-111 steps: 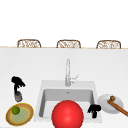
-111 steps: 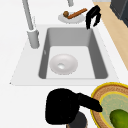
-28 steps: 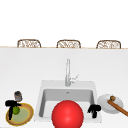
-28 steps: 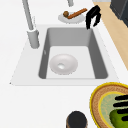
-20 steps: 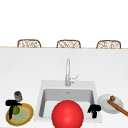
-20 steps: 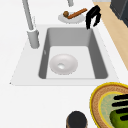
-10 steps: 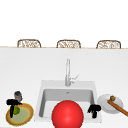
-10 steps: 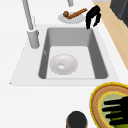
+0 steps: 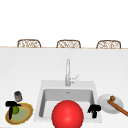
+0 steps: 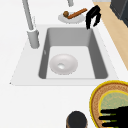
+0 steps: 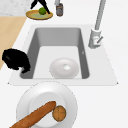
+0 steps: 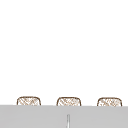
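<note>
Writing is showing nowhere. Left hand point(image 9: 11, 107) is hovering over the yellow-rimmed plate point(image 9: 26, 115), fingers spread open and slanting forward and down around the green fruit point(image 9: 16, 109) lying in it (a dark cup point(image 9: 18, 95) standing just behind). Right hand point(image 9: 94, 109) is hanging curled and empty at the sink point(image 9: 42, 100) edge; beyond it, a white plate point(image 9: 105, 106) is carrying a baguette point(image 9: 118, 108).

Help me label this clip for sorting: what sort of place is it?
Most likely a simulated kitchen counter: a grey sink basin with a tall metal tap set in a white worktop, round plates of food beside it, and three woven chair backs behind.
</note>
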You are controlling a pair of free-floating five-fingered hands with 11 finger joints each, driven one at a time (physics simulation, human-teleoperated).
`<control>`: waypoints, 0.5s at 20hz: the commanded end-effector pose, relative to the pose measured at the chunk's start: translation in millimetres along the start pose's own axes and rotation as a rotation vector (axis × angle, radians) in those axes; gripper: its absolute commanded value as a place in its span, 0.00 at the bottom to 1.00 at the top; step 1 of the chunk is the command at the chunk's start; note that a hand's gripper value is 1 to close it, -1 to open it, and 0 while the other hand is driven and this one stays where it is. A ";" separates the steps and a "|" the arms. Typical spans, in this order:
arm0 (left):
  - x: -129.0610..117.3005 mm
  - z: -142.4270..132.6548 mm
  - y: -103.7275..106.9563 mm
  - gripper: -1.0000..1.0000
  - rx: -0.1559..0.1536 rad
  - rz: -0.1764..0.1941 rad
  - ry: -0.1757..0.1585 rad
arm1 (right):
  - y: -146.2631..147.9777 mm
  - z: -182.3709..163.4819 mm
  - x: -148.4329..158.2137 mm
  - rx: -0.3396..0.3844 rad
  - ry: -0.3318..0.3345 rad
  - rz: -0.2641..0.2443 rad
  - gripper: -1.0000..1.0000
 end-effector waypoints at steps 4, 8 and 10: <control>-16.9 2.2 4.2 0.00 0.011 -0.020 0.008 | 0.0 0.0 0.0 0.000 0.000 0.000 0.50; -12.3 3.9 10.6 1.00 -0.025 -0.056 0.010 | 0.0 0.0 0.0 0.000 0.000 0.000 0.50; -10.0 2.3 11.9 1.00 -0.017 -0.092 0.013 | 0.0 0.0 0.0 0.000 0.000 0.000 0.50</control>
